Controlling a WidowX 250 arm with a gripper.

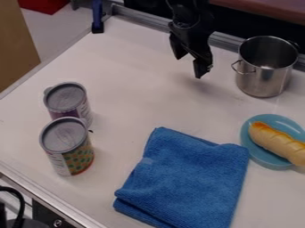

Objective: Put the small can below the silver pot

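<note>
The black gripper (189, 67) hangs over the back middle of the table, left of the silver pot, with its fingers apart and nothing between them. The silver pot (263, 82) stands upright at the back right, a wire handle on its side. Two lidded cans stand upright at the left, far from the gripper. The rear can (70, 103) has a purple label and looks the smaller; its lower part is partly hidden by the front can (70, 153), which has a green and yellow patterned label.
A folded blue cloth (184, 180) lies at the front middle of the white table (128, 80). At the right, a blue plate (258, 156) holds a bread roll (277, 142). A dark blue clamp (97, 18) sits at the back left edge, and a metal rail runs along the back.
</note>
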